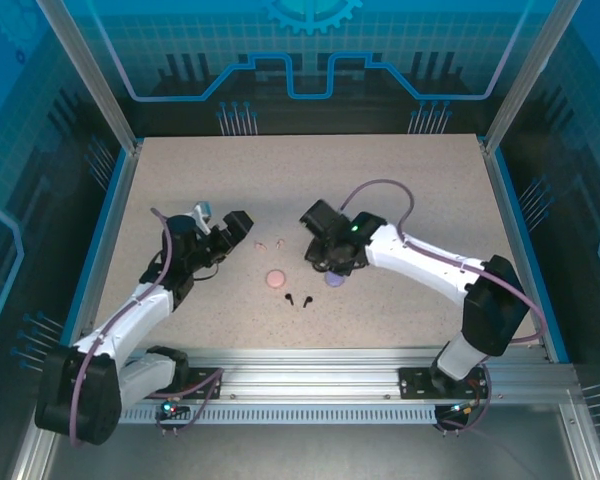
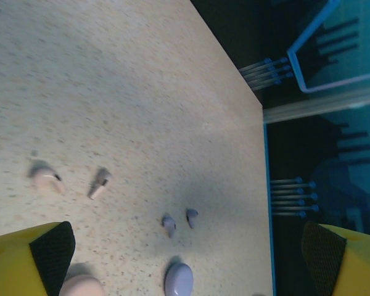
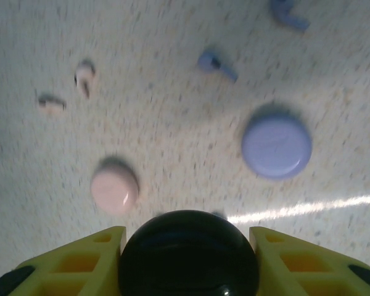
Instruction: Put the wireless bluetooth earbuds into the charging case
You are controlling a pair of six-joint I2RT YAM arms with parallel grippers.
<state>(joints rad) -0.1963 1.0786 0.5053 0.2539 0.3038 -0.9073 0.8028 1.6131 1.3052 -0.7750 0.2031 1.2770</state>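
The left gripper [image 1: 223,228] is moving at the left side of the table [image 1: 420,190]. Its fingers are spread wide with nothing between them. Near the middle, the right gripper [image 3: 186,240] pinches the round black case [image 3: 188,265] by its sides, up above the table.

The step in hand looks like getting this case ready for its earbuds. To do it well, the right arm should likely hold the case flat and squeeze gently, because a smooth round case can slip or spin. If it sets the case down, a bare spot is best, away from the tiny earbuds, so none gets knocked. Whether the lid is open cannot be told.

Counting from the left:
- two pink earbuds [image 3: 84,74]
- one pink case [image 3: 114,188]
- two black earbuds [image 1: 289,298]
- one black case, in the right gripper
- two lavender earbuds [image 3: 217,63]
- one lavender case [image 3: 276,148]

That makes six earbuds and three cases. All the earbuds lie loose on the table, none in a case yet
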